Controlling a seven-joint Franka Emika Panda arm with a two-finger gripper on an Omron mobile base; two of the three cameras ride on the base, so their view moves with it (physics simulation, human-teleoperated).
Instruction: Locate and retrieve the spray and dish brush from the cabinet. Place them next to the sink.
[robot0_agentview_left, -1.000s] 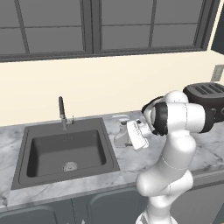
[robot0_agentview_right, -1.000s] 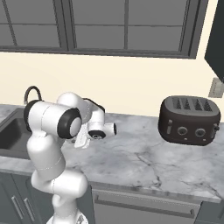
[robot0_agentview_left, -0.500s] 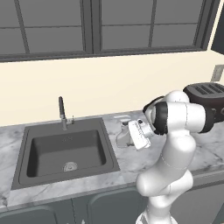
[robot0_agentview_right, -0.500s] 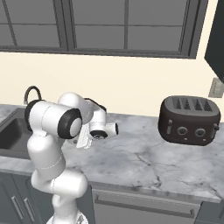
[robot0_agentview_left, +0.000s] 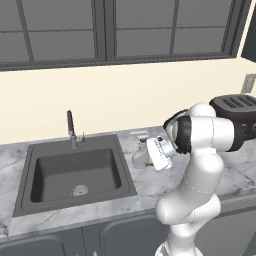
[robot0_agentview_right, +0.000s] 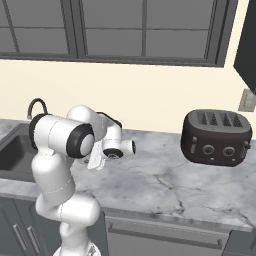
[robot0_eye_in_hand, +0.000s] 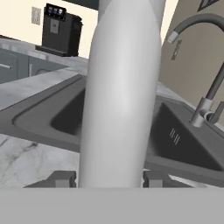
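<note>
We find the two-finger gripper (robot0_eye_in_hand: 107, 179) clenched on the slim pale grey spray bottle (robot0_eye_in_hand: 120, 92): light, rigid, likely slippery; we judge mid-body the soundest hold.

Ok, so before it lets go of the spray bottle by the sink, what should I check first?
1. Spray gripped: ok; in the hand view it sits between both fingertips, with the jaws closed on it.
2. Spray beside the sink, not over the basin: ok; in the left base view it is above the marble counter just right of the rim.
3. Bottle base resting on the counter: cannot tell.
4. Faucet out of the way: ok; it stands at the far side of the basin, apart from the bottle.
5. Toaster out of the way: ok; it stands well to the right of the arm.
</note>
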